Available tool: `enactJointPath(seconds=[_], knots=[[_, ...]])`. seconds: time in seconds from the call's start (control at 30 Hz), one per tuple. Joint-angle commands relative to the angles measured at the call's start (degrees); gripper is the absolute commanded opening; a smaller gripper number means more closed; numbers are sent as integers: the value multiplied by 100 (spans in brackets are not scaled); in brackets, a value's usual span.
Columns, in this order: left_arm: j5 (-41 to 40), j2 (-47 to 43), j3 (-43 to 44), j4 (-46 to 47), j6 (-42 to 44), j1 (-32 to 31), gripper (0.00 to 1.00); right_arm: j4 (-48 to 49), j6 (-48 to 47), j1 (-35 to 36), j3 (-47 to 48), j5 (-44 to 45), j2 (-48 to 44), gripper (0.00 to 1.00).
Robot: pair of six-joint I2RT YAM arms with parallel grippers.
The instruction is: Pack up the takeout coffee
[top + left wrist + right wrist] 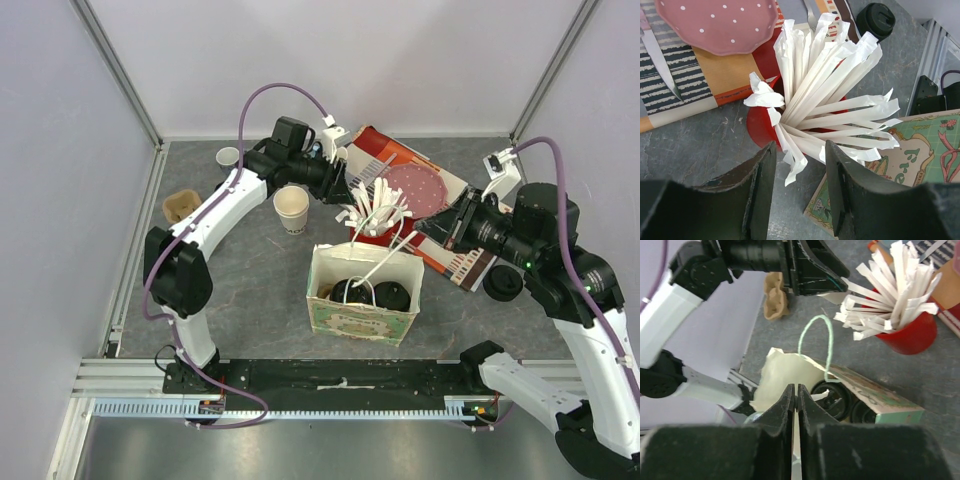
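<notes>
Spillage looms if the empty, parted left gripper (pixel 800 155) clips the red straw cup (pixel 757 127); the right gripper (pixel 795 390) is clenched.

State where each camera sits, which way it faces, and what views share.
Top external: above and behind the bases, facing down at the table; left arm, right arm show.
Left wrist: faces down at the straw cup; its open left gripper shows.
Right wrist: faces down at the paper bag; its shut right gripper shows.
All share straw cup, paper bag.
</notes>
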Motion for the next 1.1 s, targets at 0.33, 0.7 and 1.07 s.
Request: enactJointPath(seconds=[0.33,0.7,1.07], knots=[[-103,136,70,158,168,-70,32,-417,-607,-15,332,506,48,67],[-120,180,219,27,185,-61,2,-505,-563,-15,490,682,38,70],[-207,92,483,-439,387,-34,44,-496,-721,-15,640,506,285,70]])
